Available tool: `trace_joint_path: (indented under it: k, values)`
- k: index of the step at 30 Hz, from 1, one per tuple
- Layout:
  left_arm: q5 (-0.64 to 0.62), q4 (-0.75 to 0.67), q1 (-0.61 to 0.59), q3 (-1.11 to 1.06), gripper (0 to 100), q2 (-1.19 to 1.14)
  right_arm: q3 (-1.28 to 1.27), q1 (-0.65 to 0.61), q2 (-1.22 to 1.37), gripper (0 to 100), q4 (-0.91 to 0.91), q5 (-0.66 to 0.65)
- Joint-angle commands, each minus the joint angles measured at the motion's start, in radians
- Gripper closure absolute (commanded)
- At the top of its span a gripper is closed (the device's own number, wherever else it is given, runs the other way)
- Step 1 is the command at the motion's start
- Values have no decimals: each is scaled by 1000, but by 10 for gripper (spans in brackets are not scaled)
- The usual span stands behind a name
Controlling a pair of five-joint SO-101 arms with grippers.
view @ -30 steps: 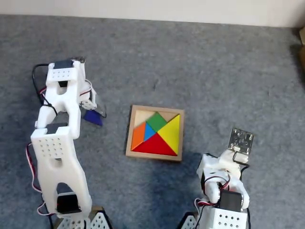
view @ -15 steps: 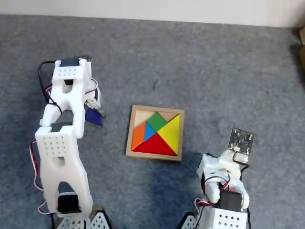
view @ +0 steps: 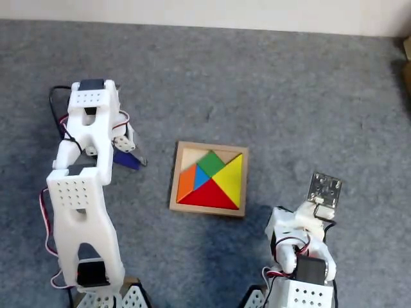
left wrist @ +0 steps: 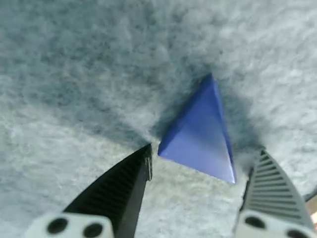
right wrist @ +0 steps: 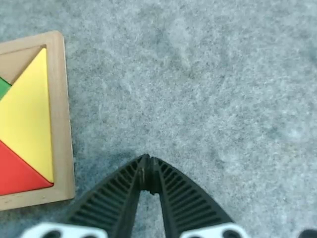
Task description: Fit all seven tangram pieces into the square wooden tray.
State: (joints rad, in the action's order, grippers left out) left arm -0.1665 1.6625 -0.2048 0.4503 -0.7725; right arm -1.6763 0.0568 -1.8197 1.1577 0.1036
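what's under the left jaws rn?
A blue triangle piece lies flat on the grey carpet, between the open left jaws. In the high view the arm covers part of the piece, leaving one end showing beside it.

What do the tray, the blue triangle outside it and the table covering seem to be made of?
The square tray looks like pale bare wood: tan and matte on rim and floor. The blue triangle seems painted wood with a smooth satin face that catches light; plastic cannot be ruled out. The table covering appears to be grey felt or short-pile carpet: fuzzy, mottled fibres.
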Motion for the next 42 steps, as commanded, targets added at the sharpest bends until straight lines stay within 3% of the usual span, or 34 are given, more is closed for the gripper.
trace_joint_path:
  k: [1, 13, 24, 37, 42]
  values:
    - [-15, -69, 16, -13, 736, 15, -108, 7, -21, 992, -21, 2]
    - [-5, -80, 42, -10, 783, 18, -108, 7, -21, 992, -21, 2]
    - [175, -72, 91, 10, 851, 96, -108, 7, -21, 992, -21, 2]
    - [420, -72, 113, 12, 854, 137, -108, 7, -21, 992, -21, 2]
    - [457, -71, 173, 15, 856, 139, -108, 7, -21, 992, -21, 2]
